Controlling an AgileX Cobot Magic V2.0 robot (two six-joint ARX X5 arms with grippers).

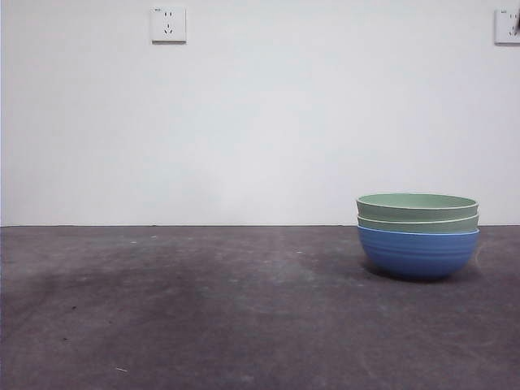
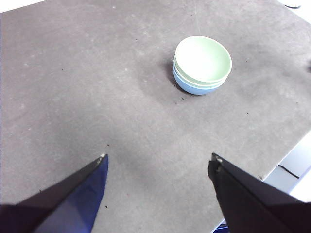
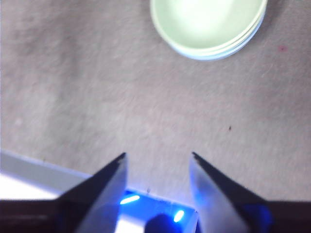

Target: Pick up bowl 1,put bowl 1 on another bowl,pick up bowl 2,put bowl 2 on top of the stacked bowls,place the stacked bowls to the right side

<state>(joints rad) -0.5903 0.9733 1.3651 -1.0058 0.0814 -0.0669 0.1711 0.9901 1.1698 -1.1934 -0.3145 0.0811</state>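
Note:
Three same-sized ribbed bowls stand nested as one stack on the right of the dark table. The blue bowl [image 1: 418, 253] is at the bottom, with two pale green bowls [image 1: 417, 213] inside it. From above, the left wrist view shows the stacked bowls [image 2: 202, 65] far from my left gripper [image 2: 159, 158], which is open and empty high over the table. My right gripper [image 3: 157, 155] is open and empty too, hovering near the table's edge with the stack [image 3: 209, 26] a short way beyond its tips. Neither arm appears in the front view.
The grey table mat [image 1: 162, 309] stretches bare to the left of the stack. Two wall sockets [image 1: 168, 24] sit on the white wall behind. The table's edge [image 2: 286, 160] shows in the left wrist view, with a cable beyond it.

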